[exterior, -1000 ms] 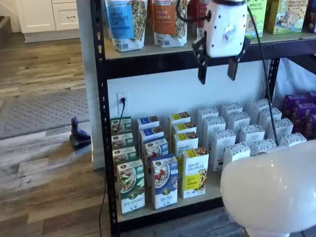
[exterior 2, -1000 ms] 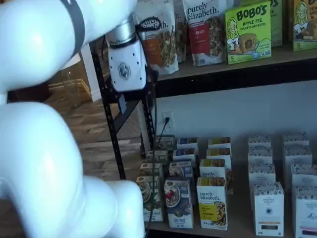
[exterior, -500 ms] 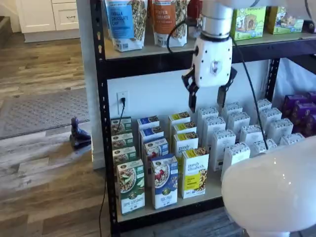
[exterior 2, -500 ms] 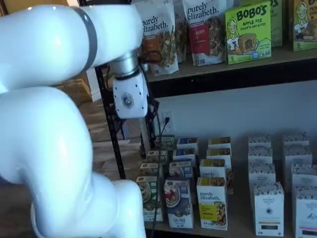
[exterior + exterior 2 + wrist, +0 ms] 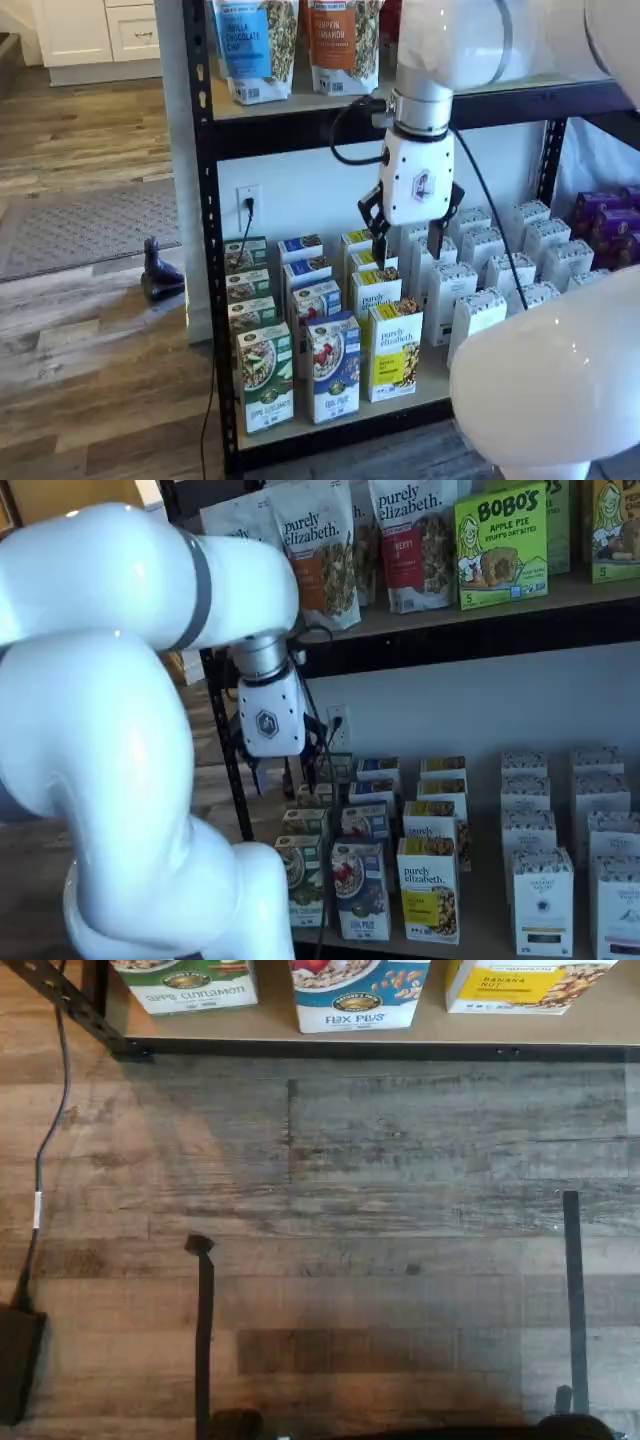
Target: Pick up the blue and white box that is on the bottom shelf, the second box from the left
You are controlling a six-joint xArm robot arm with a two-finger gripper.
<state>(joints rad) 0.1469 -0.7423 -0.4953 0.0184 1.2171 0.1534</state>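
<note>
Hovering well above blue box (image 5: 333, 367), we carry nothing; gripper (image 5: 408, 241) fingers spread with plain gap, empty. Box upright at front of bottom shelf (image 5: 400, 405), between green carton (image 5: 266, 377) and yellow carton (image 5: 395, 350), untouched. Done: nothing of pick itself. Left, we judge: descent, lining up, closing, lifting. Wrist view shows only box's lower label (image 5: 355, 998), shelf rail, bare floor (image 5: 330, 1230) and both fingers. Both shelf views show gripper and whole box (image 5: 360, 891).
</note>
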